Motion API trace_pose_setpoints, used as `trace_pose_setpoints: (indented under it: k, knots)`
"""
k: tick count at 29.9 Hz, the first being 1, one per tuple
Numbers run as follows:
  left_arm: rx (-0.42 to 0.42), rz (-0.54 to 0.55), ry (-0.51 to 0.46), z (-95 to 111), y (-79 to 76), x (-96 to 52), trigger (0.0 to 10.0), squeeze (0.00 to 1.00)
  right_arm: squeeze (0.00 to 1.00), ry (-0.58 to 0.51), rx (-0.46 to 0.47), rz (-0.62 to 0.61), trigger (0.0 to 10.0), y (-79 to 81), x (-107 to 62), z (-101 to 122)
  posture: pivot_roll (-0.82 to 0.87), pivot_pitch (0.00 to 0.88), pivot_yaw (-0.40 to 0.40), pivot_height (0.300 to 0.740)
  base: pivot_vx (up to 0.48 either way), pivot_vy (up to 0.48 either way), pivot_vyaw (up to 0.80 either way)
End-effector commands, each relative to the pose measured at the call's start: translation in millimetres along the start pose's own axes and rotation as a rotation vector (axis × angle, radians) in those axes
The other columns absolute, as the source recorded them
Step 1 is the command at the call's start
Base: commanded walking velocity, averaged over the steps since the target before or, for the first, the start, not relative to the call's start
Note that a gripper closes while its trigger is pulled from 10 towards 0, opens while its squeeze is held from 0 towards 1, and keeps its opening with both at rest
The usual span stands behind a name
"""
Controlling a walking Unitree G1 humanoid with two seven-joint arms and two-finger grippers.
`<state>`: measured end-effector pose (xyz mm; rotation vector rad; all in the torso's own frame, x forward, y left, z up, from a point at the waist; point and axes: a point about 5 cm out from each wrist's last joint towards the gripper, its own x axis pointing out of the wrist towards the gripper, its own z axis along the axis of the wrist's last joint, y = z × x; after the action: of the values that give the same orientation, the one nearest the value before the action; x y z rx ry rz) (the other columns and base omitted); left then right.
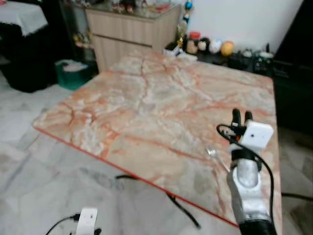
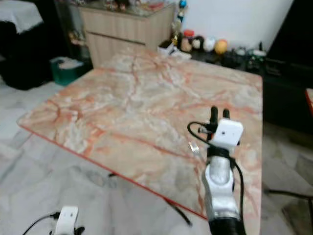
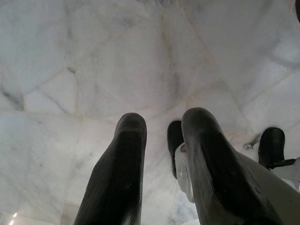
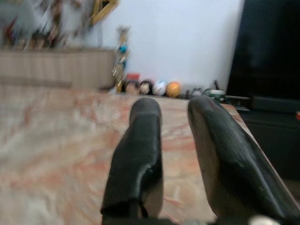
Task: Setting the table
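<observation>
A pink-veined marble table [image 1: 161, 98] stands before me. Near its front right part lies a small silver utensil [image 1: 212, 152], apparently a fork. My right gripper [image 1: 242, 116] is raised over the table just right of and beyond the utensil. Its fingers [image 4: 140, 140] stand slightly apart with nothing between them, pointing toward the table's far edge. My left gripper [image 3: 161, 126] hangs low at the left, open and empty, over the pale marble floor [image 3: 93, 70]. Its white wrist [image 1: 87, 220] shows below the table's front edge.
A wooden sideboard [image 1: 132, 29] stands behind the table, with a green bin [image 1: 73, 73] to its left. A row of small toys [image 1: 210, 46] sits along the far wall. Dark furniture [image 1: 293, 93] flanks the table's right side. The table's black legs show against the floor.
</observation>
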<state>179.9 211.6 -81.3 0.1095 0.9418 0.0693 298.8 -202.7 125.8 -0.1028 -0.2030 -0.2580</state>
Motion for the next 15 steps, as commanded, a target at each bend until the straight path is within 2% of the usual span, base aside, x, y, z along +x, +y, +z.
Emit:
trace_pose_setpoints:
  k: [1, 2, 5, 6, 9, 10, 12, 14, 15]
  knots:
    - [-0.005, -0.004, 0.018, -2.2, -1.5, 0.0, 10.0, 0.0, 0.0, 0.064, -0.048, 0.011, 10.0, -23.1, -2.7, -4.6, 0.1, 0.0, -0.037, 0.74, 0.0, 0.0, 0.0]
    - [-0.006, -0.005, 0.018, -2.1, -1.6, 0.0, 10.0, 0.0, 0.0, 0.077, -0.05, 0.027, 10.0, -27.4, -3.7, -6.0, 0.1, 0.0, -0.035, 0.74, 0.0, 0.0, 0.0]
    - [-0.004, -0.004, 0.02, -2.0, -1.3, 0.1, 10.0, 0.0, 0.0, 0.148, -0.168, 0.111, 10.0, -44.3, -7.8, -12.9, 0.08, 0.0, -0.028, 0.74, 0.0, 0.0, 0.0]
    - [-0.003, -0.004, 0.022, -1.8, -1.1, 0.2, 10.0, 0.0, 0.0, 0.199, -0.181, 0.149, 10.0, -54.5, -10.3, -17.4, 0.08, 0.0, -0.027, 0.74, 0.0, 0.0, 0.0]
    - [-0.002, -0.003, 0.022, -0.8, -0.1, 0.4, 10.0, 0.0, 0.0, 0.261, -0.202, 0.204, 10.0, -61.1, -11.6, -22.3, 0.07, 0.0, -0.026, 0.74, 0.0, 0.0, 0.0]
    - [-0.003, -0.002, 0.021, 1.3, 1.2, 0.8, 10.0, 0.0, 0.0, 0.345, -0.205, 0.258, 10.0, -61.2, -13.7, -29.9, 0.07, 0.0, -0.026, 0.74, 0.0, 0.0, 0.0]
    - [-0.004, -0.002, 0.018, 4.4, 3.0, 1.3, 10.0, 0.0, 0.0, 0.375, -0.201, 0.324, 10.0, -56.3, -15.6, -33.1, 0.08, 0.0, -0.026, 0.74, 0.0, 0.0, 0.0]
    - [-0.005, -0.003, 0.015, 7.6, 4.2, 1.9, 10.0, 0.0, 0.0, 0.423, -0.166, 0.446, 10.0, -45.2, -19.9, -36.9, 0.08, 0.0, -0.025, 0.74, 0.0, 0.0, 0.0]
    - [-0.008, -0.005, 0.013, 9.8, 4.6, 2.3, 10.0, 0.0, 0.76, 0.442, -0.149, 0.546, 10.0, -36.9, -22.4, -37.6, 0.08, 0.0, -0.021, 0.74, 0.0, 0.0, 0.0]
